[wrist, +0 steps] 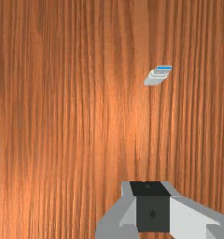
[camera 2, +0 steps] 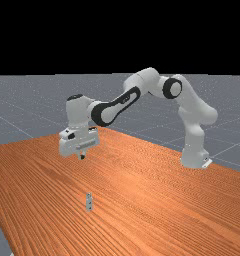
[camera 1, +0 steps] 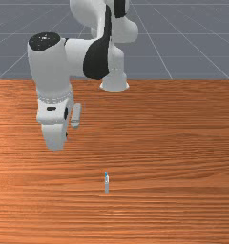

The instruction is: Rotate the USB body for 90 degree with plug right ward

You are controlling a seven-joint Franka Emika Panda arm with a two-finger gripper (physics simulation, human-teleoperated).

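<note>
In the far view the gripper [camera 2: 82, 157] hangs above the table, pointing down, higher than the USB body [camera 2: 89, 202]. The USB body stands upright on the wood, apart from the hand. From the front, the gripper [camera 1: 66, 136] is up and to the left of the slim grey-white USB body [camera 1: 106, 184], whose blue-marked plug end is on top. In the wrist view the gripper [wrist: 151, 205] is at the bottom edge, well away from the USB body [wrist: 157, 76], seen from above with its blue strip.
The orange-brown table [camera 1: 173, 162] spreads around the USB body. In the far view its left edge runs past the USB body, and the arm's base [camera 2: 193, 157] stands at the right. The raised arm spans the space above the table.
</note>
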